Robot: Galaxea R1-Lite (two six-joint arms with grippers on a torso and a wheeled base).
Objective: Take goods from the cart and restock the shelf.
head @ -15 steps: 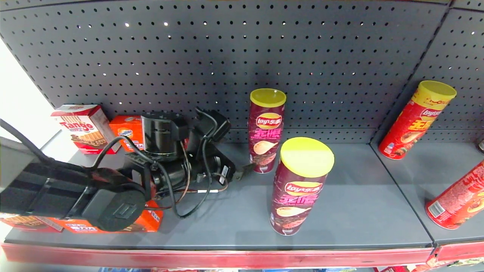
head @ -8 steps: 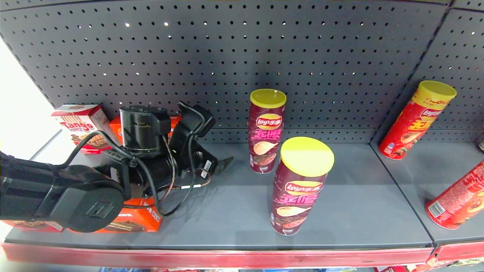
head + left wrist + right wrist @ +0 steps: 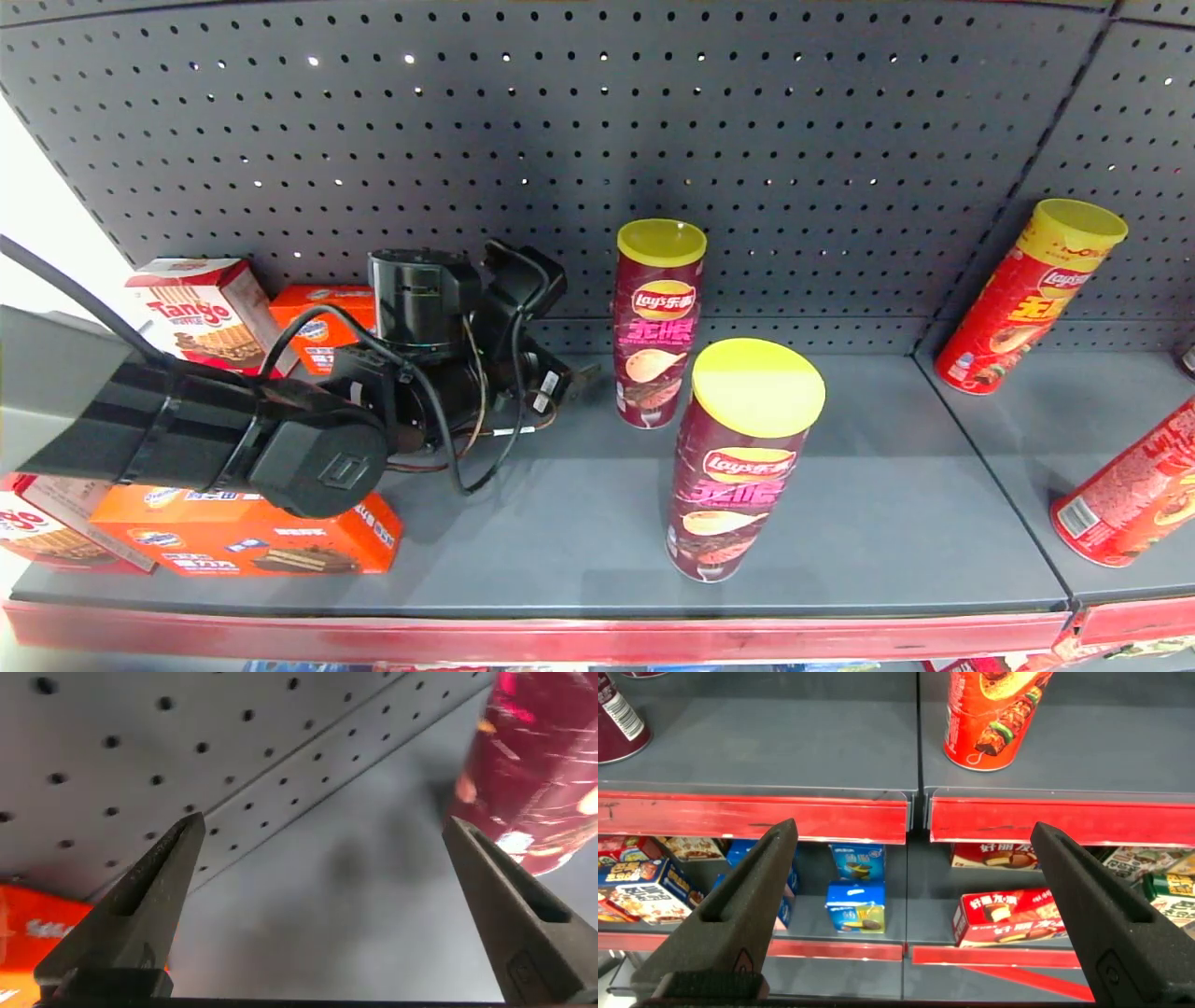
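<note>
Dark grey fingers [image 3: 159, 896] of the left gripper [image 3: 322, 826] are spread wide and hold nothing. They sit low over the grey metal shelf deck [image 3: 327, 924], close to the perforated grey back panel [image 3: 187, 737]. From the head camera this gripper is mostly hidden behind the left arm [image 3: 187, 434]; only one tip pokes out. Just past that tip, near but apart, a tall maroon chip can with a yellow lid [image 3: 658, 322] stands upright at the back of the shelf. In the left wrist view it is blurred and cut off.

A second maroon can [image 3: 738, 457] of the same kind stands upright nearer the red front edge strip [image 3: 560, 639]. Bare deck lies between it and the arm, and more to its right. An orange cardboard box [image 3: 322, 317] is partly covered by the arm, and a flat orange box [image 3: 247, 541] lies at the front edge beneath it. A white-and-red wafer box [image 3: 201, 313] stands at the back left.

In the next bay a red chip can [image 3: 1032, 294] stands by the back panel. Another red can [image 3: 1130, 499] is cut off by the frame, its pose unclear.

The right gripper [image 3: 913, 831] also has its fingers spread and empty, out in front of the red strip. Above it a red can with a skewer picture [image 3: 990, 719] is cut off at the top. Blue snack boxes [image 3: 854, 905] sit on the lower shelf [image 3: 831, 950].
</note>
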